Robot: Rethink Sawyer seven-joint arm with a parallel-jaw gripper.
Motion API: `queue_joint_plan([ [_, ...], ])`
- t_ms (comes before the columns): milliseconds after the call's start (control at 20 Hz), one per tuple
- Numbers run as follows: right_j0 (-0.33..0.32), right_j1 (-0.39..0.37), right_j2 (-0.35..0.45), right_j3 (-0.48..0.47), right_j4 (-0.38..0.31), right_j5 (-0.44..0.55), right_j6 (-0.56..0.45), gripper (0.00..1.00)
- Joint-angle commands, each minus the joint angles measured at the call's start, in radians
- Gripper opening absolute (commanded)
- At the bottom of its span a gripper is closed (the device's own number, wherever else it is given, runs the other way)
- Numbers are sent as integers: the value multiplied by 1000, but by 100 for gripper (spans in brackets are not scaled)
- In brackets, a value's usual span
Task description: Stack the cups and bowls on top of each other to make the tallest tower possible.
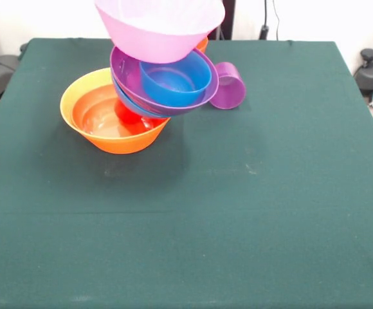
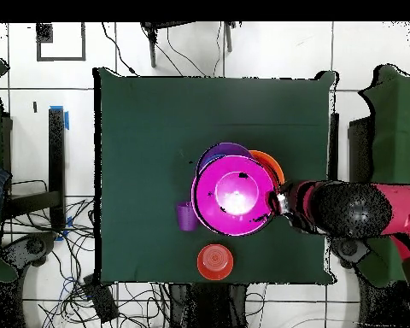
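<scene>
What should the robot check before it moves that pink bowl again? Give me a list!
1. Pink bowl above the pile: ok. From overhead it covers most of the stack.
2. Pile sitting level: not ok. The purple bowl and the small blue bowl in it tilt, leaning out over the large orange bowl.
3. Claw holding the pink bowl firmly: cannot tell. It is at the bowl's rim.
4. Purple cup stacked: not ok. It lies on its side on the table, beside the pile.
5. Red-orange bowl stacked: not ok. It sits apart on the table.
</scene>
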Motion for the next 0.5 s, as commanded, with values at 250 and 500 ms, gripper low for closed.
queue_joint_plan([
  [250,33,107,-104,-28,-40,-55,-24,0],
  [500,37,142,-124,-46,-55,-63,-29,0],
])
